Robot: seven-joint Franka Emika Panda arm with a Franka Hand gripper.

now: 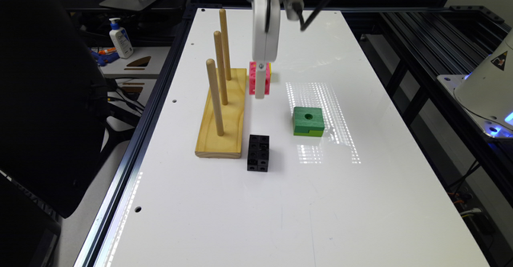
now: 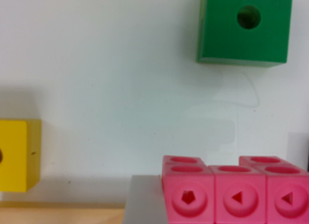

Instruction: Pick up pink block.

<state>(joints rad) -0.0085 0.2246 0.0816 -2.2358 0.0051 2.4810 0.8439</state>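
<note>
The pink block (image 1: 253,78) is above the white table (image 1: 280,203) beside the wooden peg stand, its long side running away from the exterior view. My gripper (image 1: 260,87) reaches straight down over it, a white finger in front of the block's near end. In the wrist view the pink block (image 2: 236,195) shows three joined cubes with round holes, and a grey finger (image 2: 144,202) presses flush against one end. The block's other end runs out of that picture. The gripper looks shut on the block, a little above the table.
A wooden base with three upright pegs (image 1: 222,112) stands close on the exterior view's left. A yellow cube (image 2: 17,154) sits just behind the pink block. A black block (image 1: 258,152) and a green block with a hole (image 1: 308,121) lie nearer the front.
</note>
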